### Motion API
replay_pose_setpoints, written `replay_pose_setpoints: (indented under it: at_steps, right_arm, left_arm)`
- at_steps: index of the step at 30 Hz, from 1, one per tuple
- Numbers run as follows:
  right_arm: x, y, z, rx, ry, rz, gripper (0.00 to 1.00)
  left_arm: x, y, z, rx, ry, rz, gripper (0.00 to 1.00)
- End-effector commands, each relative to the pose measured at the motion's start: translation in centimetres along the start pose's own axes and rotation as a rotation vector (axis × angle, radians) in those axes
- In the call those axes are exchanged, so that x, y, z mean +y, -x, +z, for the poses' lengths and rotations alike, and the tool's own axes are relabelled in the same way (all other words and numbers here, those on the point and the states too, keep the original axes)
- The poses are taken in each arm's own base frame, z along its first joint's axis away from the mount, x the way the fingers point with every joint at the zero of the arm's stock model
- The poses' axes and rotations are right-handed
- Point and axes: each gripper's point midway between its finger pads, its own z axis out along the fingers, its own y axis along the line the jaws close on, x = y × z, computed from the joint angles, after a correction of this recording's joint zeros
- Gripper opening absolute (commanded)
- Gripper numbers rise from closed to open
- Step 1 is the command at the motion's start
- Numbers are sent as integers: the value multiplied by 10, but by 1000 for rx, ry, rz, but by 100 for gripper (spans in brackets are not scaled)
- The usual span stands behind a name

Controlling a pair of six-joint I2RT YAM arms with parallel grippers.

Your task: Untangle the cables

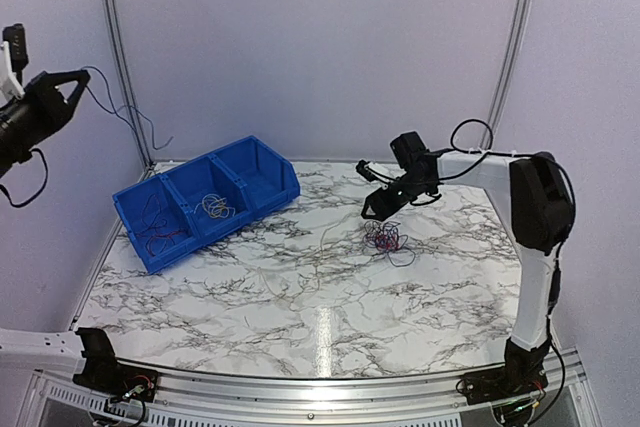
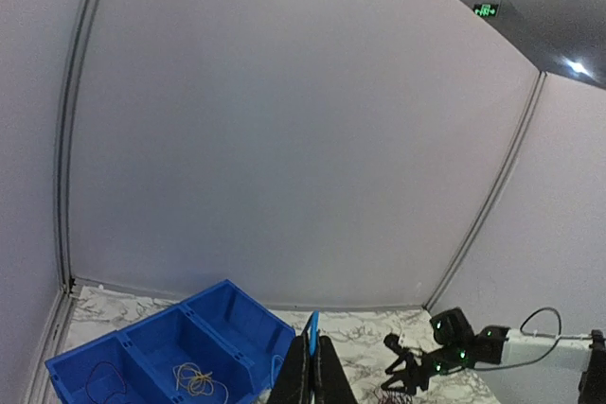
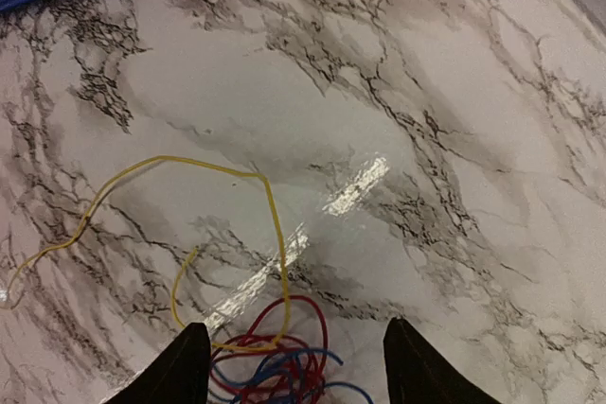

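Observation:
A small tangle of red, blue and yellow cables (image 1: 387,239) lies on the marble table right of centre. My right gripper (image 1: 375,209) hovers just above it, open and empty. In the right wrist view the tangle (image 3: 275,366) sits between the spread fingers of the right gripper (image 3: 294,324), and one yellow cable (image 3: 270,205) trails away to the left. My left gripper (image 1: 70,87) is raised high at the far left, shut on a thin blue cable (image 1: 120,112) that hangs down. In the left wrist view the left gripper (image 2: 312,343) pinches this blue cable (image 2: 312,327).
A blue three-compartment bin (image 1: 275,169) stands at the back left, with a yellow clump (image 1: 215,207) in its middle compartment and a red wire (image 1: 160,237) in its left one. It also shows in the left wrist view (image 2: 264,332). Thick black arm cables loop near the right arm.

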Motion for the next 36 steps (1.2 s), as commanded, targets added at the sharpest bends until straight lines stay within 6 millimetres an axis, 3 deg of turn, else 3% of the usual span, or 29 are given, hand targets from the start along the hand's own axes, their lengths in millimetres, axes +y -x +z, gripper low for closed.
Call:
replay_pose_setpoints:
  at_steps: [1, 4, 7, 10, 14, 19, 23, 30, 36]
  right_arm:
    - [17, 30, -75, -96, -13, -101, 64]
    - [43, 28, -103, -120, 71, -176, 65]
    - [69, 14, -115, -111, 140, -237, 64]
    - [101, 6, -124, -139, 207, -321, 60]
    - [147, 11, -131, -214, 231, -471, 57]
    - [204, 31, -131, -308, 369, -536, 58]
    - [239, 37, -107, -275, 456, -528, 59]
    - [270, 54, -61, -219, 528, -465, 66]
    - [285, 55, -45, -189, 595, -432, 65]
  left_arm:
    - [-35, -63, 28, 150, -142, -53, 0]
    - [-49, -131, 46, 280, -204, -35, 0]
    - [-58, -187, 58, 375, -250, -42, 0]
    - [-68, -230, 65, 441, -310, -66, 0]
    - [-73, -265, 73, 450, -347, -121, 0]
    - [-69, -293, 75, 452, -355, -168, 0]
    - [-64, -304, 74, 463, -343, -168, 0]
    - [-65, -303, 72, 446, -357, -212, 0]
    - [-67, -301, 71, 438, -367, -226, 0]
